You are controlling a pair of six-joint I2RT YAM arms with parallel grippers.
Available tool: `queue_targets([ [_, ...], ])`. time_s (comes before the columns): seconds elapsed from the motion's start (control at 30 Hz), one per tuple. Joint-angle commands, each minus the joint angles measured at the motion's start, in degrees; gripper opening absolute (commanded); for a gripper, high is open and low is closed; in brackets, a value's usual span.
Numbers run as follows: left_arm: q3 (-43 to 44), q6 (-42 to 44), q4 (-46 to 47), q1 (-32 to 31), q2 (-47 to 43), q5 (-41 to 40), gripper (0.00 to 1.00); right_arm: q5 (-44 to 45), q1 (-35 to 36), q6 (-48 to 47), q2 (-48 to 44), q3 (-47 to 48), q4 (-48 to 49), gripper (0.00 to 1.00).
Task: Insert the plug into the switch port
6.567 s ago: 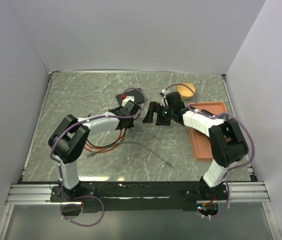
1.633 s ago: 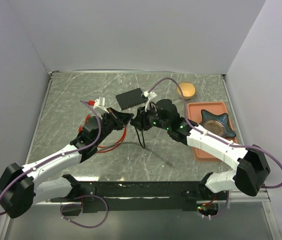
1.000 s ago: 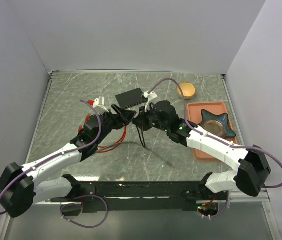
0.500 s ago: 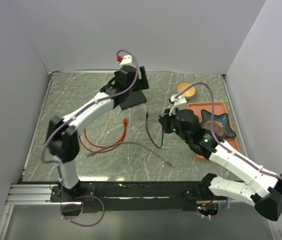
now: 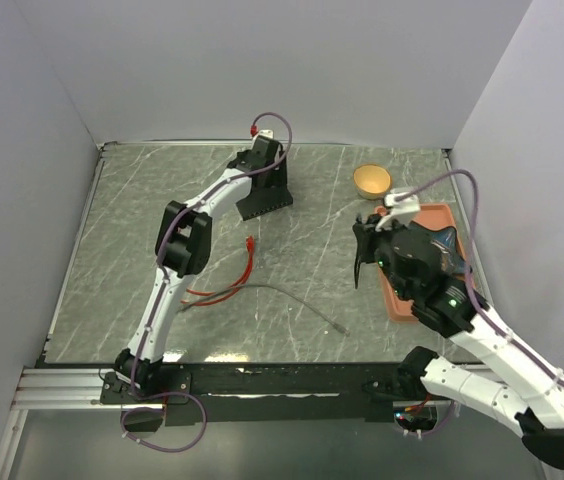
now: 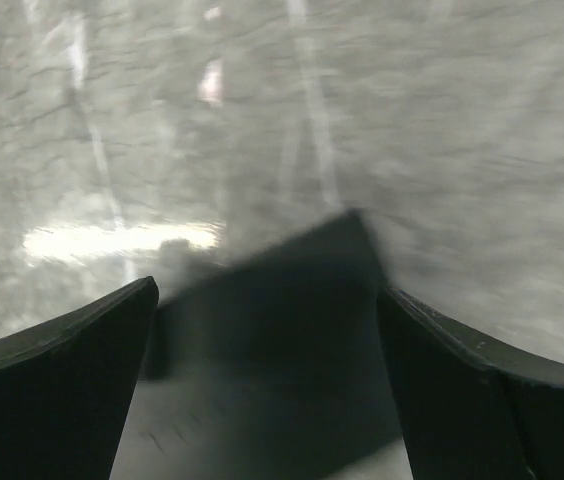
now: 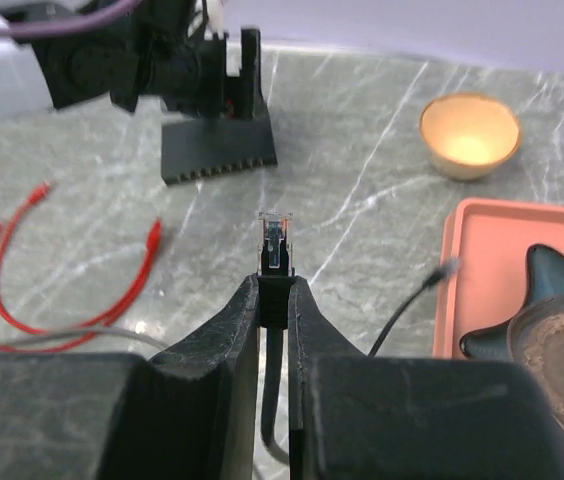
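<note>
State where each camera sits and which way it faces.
Top external: above and behind the robot, looking down on the table; left arm and right arm show.
Left wrist: on the left arm, facing the blurred switch; open left end effector shows.
Right wrist: on the right arm, facing the switch; right end effector pinches the plug.
Shared: all three show the switch.
</note>
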Motion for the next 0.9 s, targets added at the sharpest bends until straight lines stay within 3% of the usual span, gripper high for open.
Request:
queue_targets([
  [0.0, 3.4, 3.1, 0.4, 1.9, 1.7, 1.4, 0.96, -2.9, -0.2, 0.0, 6.7, -1.4, 1.2, 0.0],
  [0.23, -3.1, 4.5, 1.9, 2.8, 0.0, 6.6, 0.98, -9.1, -0.1, 0.0, 15.0, -3.6, 4.6, 0.0],
  [0.33, -8.6, 3.6, 2.2, 2.8, -2.6, 7.4, 0.97, -12.3, -0.1, -0.4, 17.7, -3.1, 5.2, 0.0],
  [0.53, -27.5, -0.2, 8.0, 2.7, -11.1, 9.9, 0.92, -16.1, -0.1, -1.2, 23.0, -1.9, 5.4, 0.0],
  [0.67, -34.0, -3.0, 8.3, 2.7, -15.6, 11.4, 0.91, -17.8, -0.3, -1.1, 25.5, -1.4, 5.5, 0.0],
  [0.87, -43.3, -1.9, 16.0, 1.2, -20.8, 12.7, 0.9, -19.4, -0.1, -1.1, 29.6, -0.2, 5.7, 0.0],
])
